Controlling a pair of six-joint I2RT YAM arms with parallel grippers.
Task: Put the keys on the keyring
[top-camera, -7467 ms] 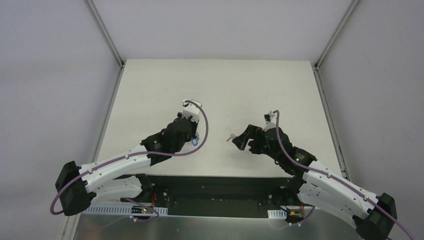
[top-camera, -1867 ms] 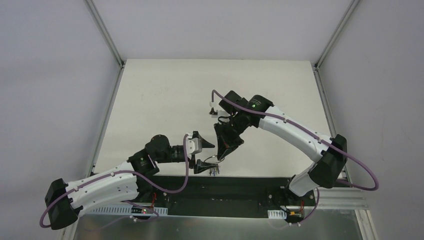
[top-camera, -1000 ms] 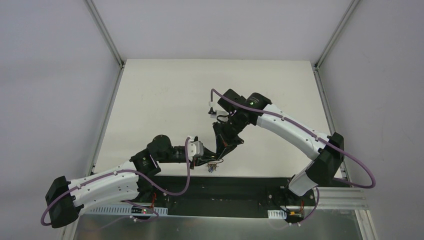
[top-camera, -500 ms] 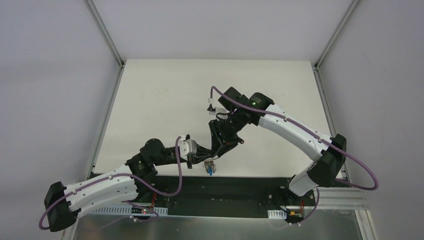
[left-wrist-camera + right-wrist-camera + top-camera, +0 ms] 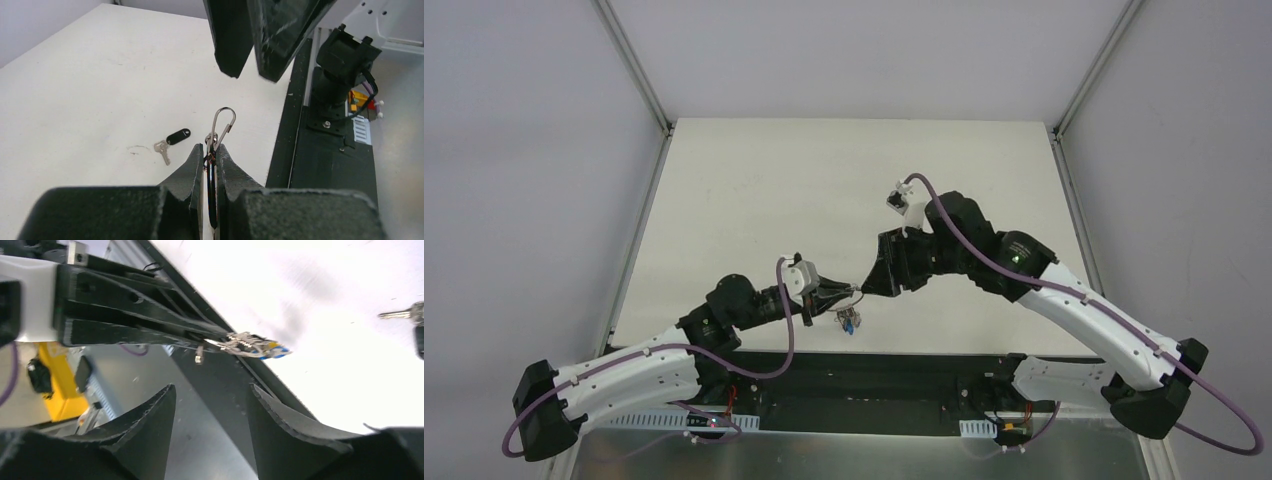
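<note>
The left gripper (image 5: 210,151), jaws pressed together, pinches the keyring (image 5: 223,123) so its wire loop juts free, having just taken it from the right gripper (image 5: 212,388), spread and empty just beyond the keyring, while a loose silver key (image 5: 161,148) lies on the table (image 5: 754,200), well apart from the keyring.

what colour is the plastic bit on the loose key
The plastic bit is black; best in left wrist view.
</note>
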